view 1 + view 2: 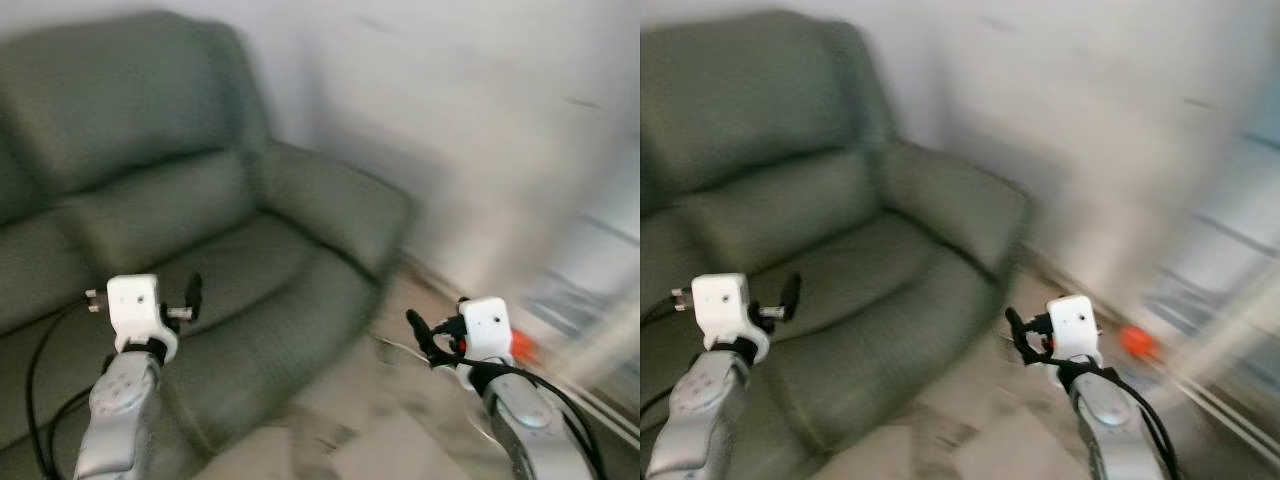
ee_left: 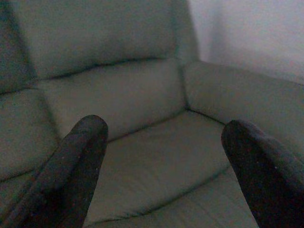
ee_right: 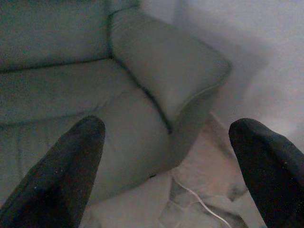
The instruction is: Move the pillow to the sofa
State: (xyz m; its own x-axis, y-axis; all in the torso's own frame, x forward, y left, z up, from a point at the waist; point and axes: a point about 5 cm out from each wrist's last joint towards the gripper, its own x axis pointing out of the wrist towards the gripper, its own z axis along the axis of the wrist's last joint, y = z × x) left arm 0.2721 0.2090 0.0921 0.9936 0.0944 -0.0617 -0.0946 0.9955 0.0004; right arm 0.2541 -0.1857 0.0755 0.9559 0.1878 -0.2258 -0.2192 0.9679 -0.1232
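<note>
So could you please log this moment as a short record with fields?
sofa: green sofa, seat bare, against a pale wall
left gripper: open, empty, raised over the seat cushion
right gripper: open, empty, raised over the floor beside the sofa armrest
floor: marbled tile, thin white cable
image: head views blurred

Living room in a home, by the look of it. Large grey-green upholstered sofa [image 1: 200, 230] with padded back cushions and a rounded armrest fills the left and far side. Plain pale wall [image 1: 450, 120] behind it and running to the right. Mottled light stone-patterned floor [image 1: 370, 420] near the sofa's front, with a thin pale cable [image 3: 199, 202] lying on it. Right edge heavily blurred; a small orange-red object [image 1: 1137, 342] low there cannot be identified.
</note>
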